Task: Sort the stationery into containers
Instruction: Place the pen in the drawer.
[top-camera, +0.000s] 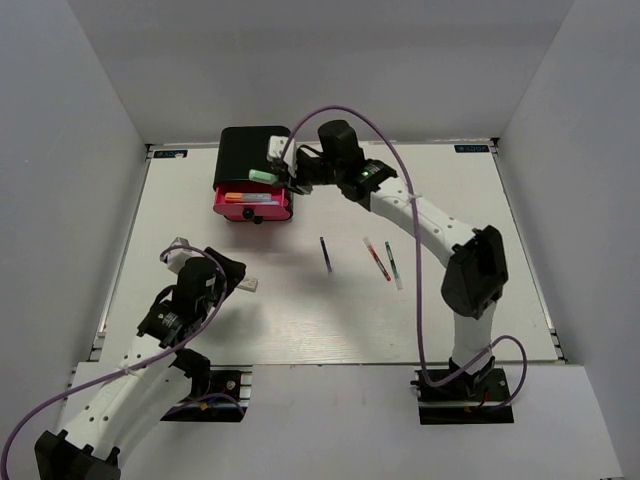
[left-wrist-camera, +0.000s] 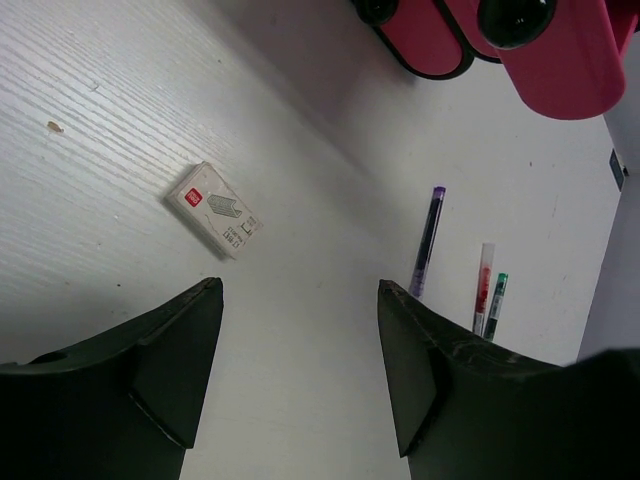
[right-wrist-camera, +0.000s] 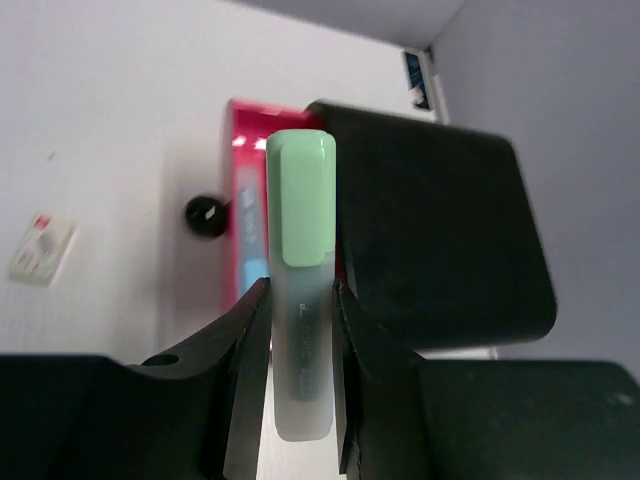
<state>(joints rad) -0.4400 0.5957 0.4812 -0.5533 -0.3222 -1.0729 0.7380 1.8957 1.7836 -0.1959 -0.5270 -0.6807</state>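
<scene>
**Mint marker poised for the drawer**

At upper centre of the top view, the black cabinet (top-camera: 245, 150) is standing on the desk (top-camera: 300, 320) with one pink drawer (top-camera: 240, 212) pulled out. The right pincer (right-wrist-camera: 300, 300) is gripping the mint green marker (right-wrist-camera: 300, 200) over where drawer meets cabinet. By my judgement, the next move calls for centring the marker over the drawer and letting go. At lower left, the left pincer (left-wrist-camera: 300, 330) is hanging wide above the small white block (left-wrist-camera: 213, 209). Three thin pens (top-camera: 326, 254) are lying mid-frame.

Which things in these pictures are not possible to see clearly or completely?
Print on the small white box: left wrist view, too small to read.
Pink drawers: left wrist view, cut off by the top edge.
Contents of the open drawer: right wrist view, mostly hidden by the mint green marker in the right tool.
</scene>
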